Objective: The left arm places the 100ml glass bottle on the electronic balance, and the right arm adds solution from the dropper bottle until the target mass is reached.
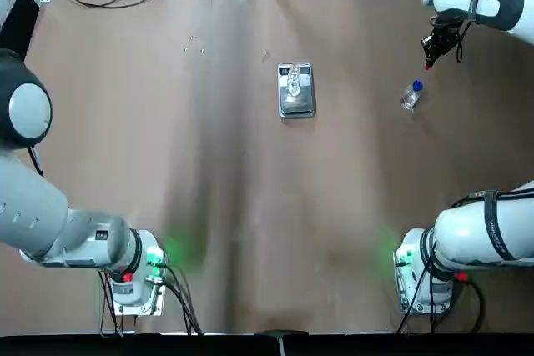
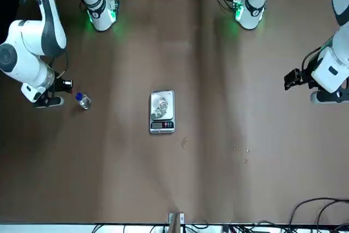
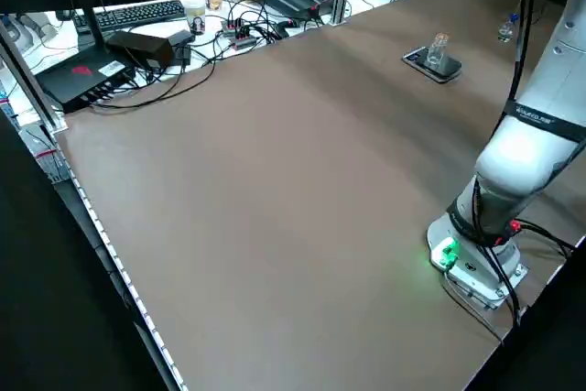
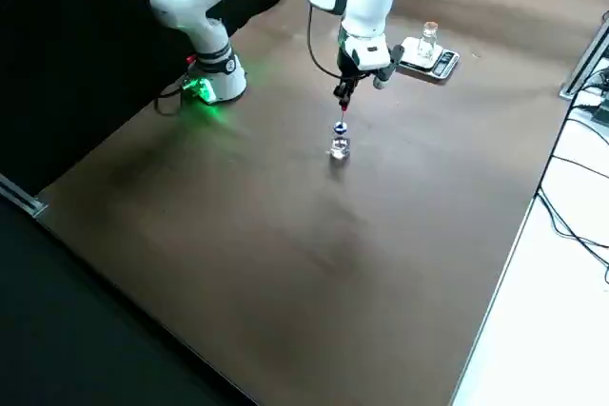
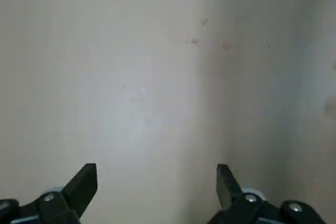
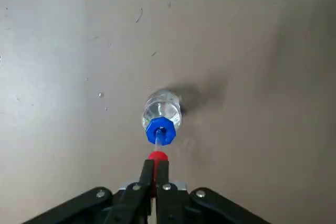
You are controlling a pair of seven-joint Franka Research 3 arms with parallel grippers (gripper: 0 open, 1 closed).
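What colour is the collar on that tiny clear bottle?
Blue, on the tiny clear dropper bottle; the right wrist view shows it best.

The brown table carries the electronic balance at centre and the dropper bottle standing apart.

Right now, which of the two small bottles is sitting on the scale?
The uncapped clear glass bottle stands on the electronic balance; the blue-collared dropper bottle stands on the bare table.
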